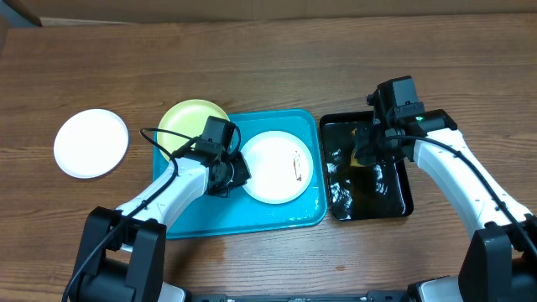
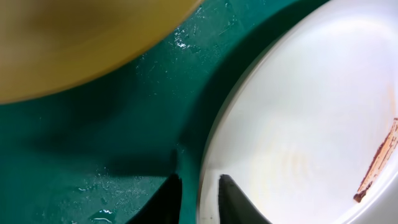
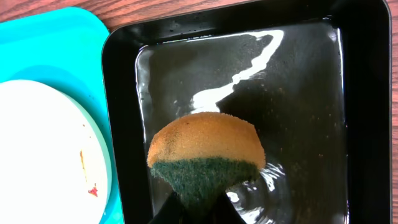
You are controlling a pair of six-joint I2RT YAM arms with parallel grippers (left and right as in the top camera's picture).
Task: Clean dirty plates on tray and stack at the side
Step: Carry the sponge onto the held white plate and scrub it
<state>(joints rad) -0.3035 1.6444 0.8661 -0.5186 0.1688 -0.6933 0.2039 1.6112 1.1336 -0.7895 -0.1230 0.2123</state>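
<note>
A white plate (image 1: 277, 166) with a dark smear lies in the turquoise tray (image 1: 243, 220). My left gripper (image 1: 232, 172) straddles its left rim, partly open; in the left wrist view the fingers (image 2: 199, 199) sit either side of the plate's (image 2: 311, 106) edge above the wet tray (image 2: 93, 143). A pale yellow-green plate (image 1: 191, 122) rests over the tray's far left corner and shows blurred in the left wrist view (image 2: 74, 43). A second white plate (image 1: 91, 143) lies on the table at the left. My right gripper (image 3: 198, 208) is shut on a sponge (image 3: 205, 155).
The orange and green sponge hangs over a glossy black tray (image 3: 360, 93) holding water, right of the turquoise tray (image 3: 62, 37). The black tray (image 1: 406, 180) lies under my right arm. The smeared plate's (image 3: 43, 149) edge shows at the left.
</note>
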